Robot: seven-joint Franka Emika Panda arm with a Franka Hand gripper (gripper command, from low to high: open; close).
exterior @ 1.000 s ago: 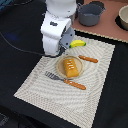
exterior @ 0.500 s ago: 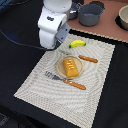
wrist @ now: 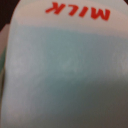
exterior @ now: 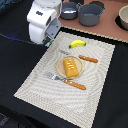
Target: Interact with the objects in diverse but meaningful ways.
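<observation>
Apparently the arm is hanging over the placemat's [exterior: 30, 85] far corner at the exterior view's left; the wrist view is filling with the milk carton [wrist: 65, 70], so the jaws are probably clasping it, though I cannot tell. Rightward, the slab [exterior: 70, 66] is resting between fork [exterior: 67, 81] and knife [exterior: 88, 59], banana [exterior: 76, 44] beyond, saucepan [exterior: 69, 10] and pot [exterior: 91, 14] on the surface.

High exterior overview; wrist lens against carton [wrist: 65, 75].
</observation>
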